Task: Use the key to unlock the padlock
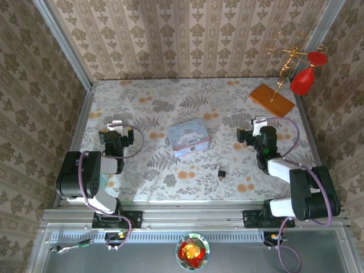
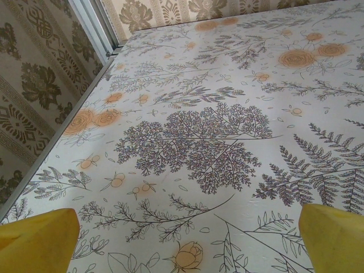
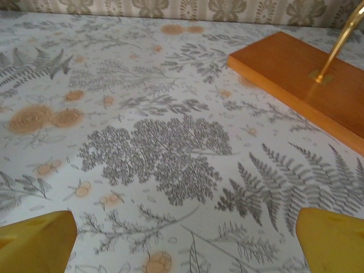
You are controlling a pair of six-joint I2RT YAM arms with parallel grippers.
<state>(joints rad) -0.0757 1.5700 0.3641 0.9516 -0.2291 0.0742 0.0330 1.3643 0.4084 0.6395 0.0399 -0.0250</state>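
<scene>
The padlock [image 1: 220, 173] lies by the middle of the desk's [image 1: 142, 96] near edge. The left gripper [image 1: 118, 126] and right gripper [image 1: 259, 123] both stand spread.

Tin [image 1: 190, 137] near padlock [image 1: 220, 173], apparently apart

Blackish padlock [image 1: 220, 172], pale blue cartoon-printed tin [image 1: 190, 137], floral-patterned table [image 1: 159, 91], orange base [image 1: 271, 100], yellow fingers [image 2: 40, 242]

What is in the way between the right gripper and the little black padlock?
Nothing visible. Only bare flowery table lies between the open right gripper and the padlock, which sits nearer the arm bases. The blue tin stands off to the side, apart from both.
</scene>
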